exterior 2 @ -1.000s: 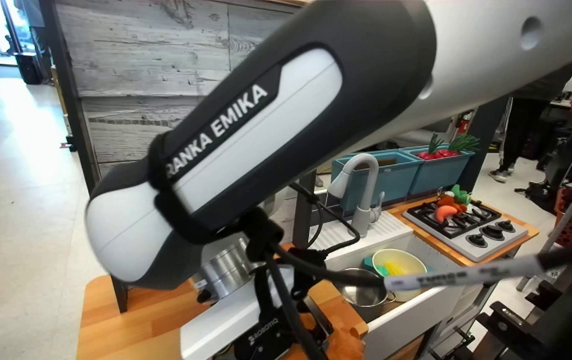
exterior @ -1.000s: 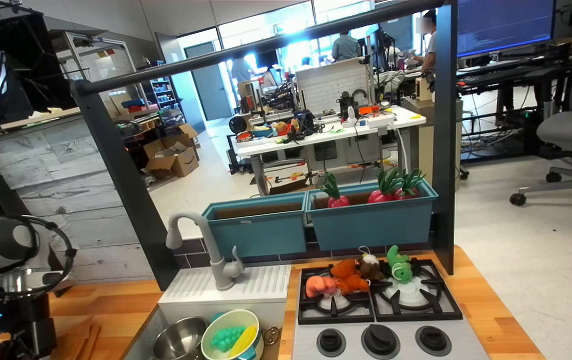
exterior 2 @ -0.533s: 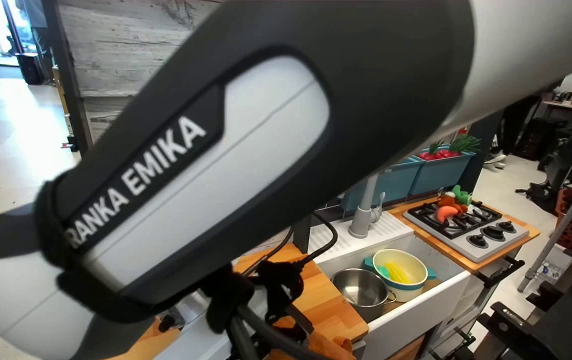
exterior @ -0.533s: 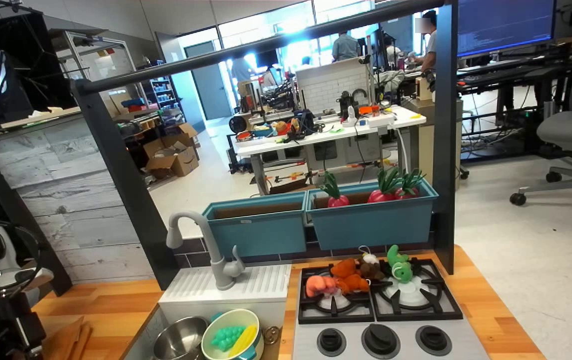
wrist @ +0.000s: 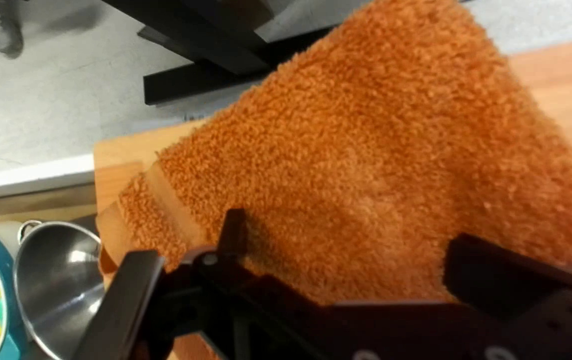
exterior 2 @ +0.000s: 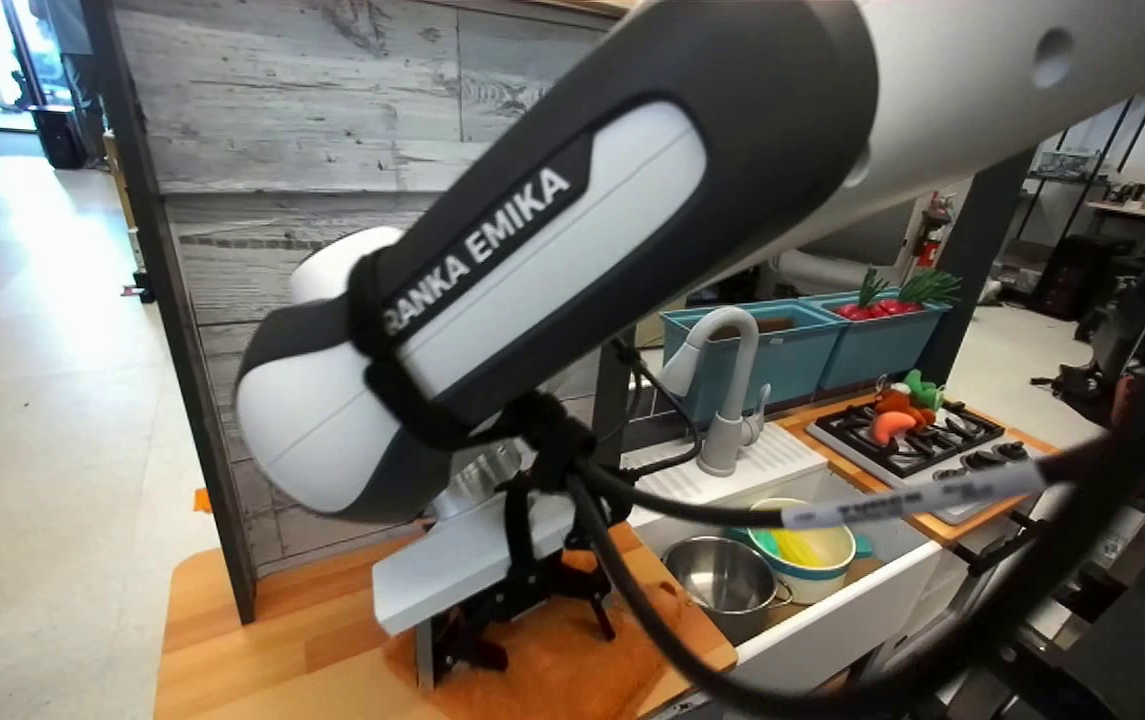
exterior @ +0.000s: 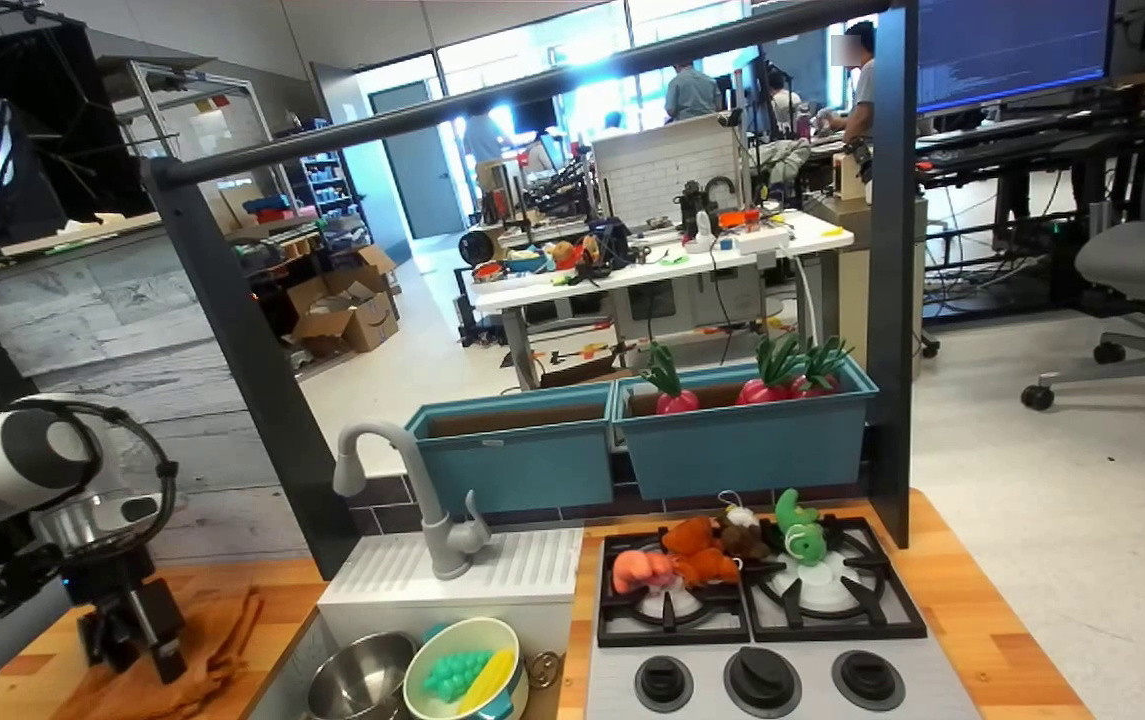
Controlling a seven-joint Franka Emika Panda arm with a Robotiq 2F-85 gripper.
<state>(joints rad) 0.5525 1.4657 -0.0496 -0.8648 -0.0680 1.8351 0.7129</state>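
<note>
Gripper has its jaws spread wide, pointing down right over our orange towel; we can't tell if they touch. Towel's on the wood counter, just beside the sink. In wrist view we see it laid mostly flat, w/ one corner poking past the counter edge + a pale stripe nr the sink-side end. Folds bunch up on that side.

Sink: we've got a steel pot on the towel side + a teal/cream pot just beside it, w/ yellow corn and green grapes inside. Gray faucet stands behind, on a white drainboard.

Far side of sink we see the stove, w/ a few toys in pink, orange, brown + green on top, 3 black knobs along its front. Behind those, 2 teal planters; the one nr the stove has 3 red radishes w/ green tops.

In an exterior view our arm covers most of the mid, plank wall behind it. White table further back, lots of clutter. Few ppl in bg.
</note>
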